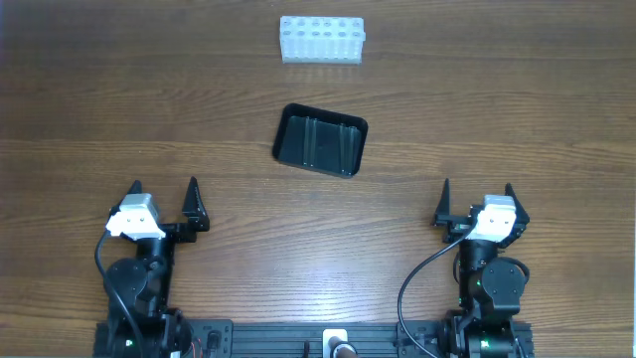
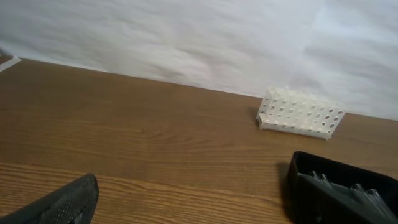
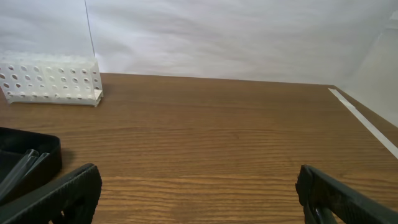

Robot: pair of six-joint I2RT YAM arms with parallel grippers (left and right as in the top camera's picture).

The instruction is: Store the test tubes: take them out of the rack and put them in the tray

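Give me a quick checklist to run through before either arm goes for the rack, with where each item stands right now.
1. Left gripper open, holding nothing: ok.
2. Right gripper open, holding nothing: ok.
3. Rack standing at the far side, apart from the tray: ok.
4. Tray lying flat between the rack and the arms: ok.
5. Tubes still standing in the rack: cannot tell.

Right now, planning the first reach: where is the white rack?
In the top view the white rack stands on the far side of the table, near the middle, just beyond the black tray and apart from it.
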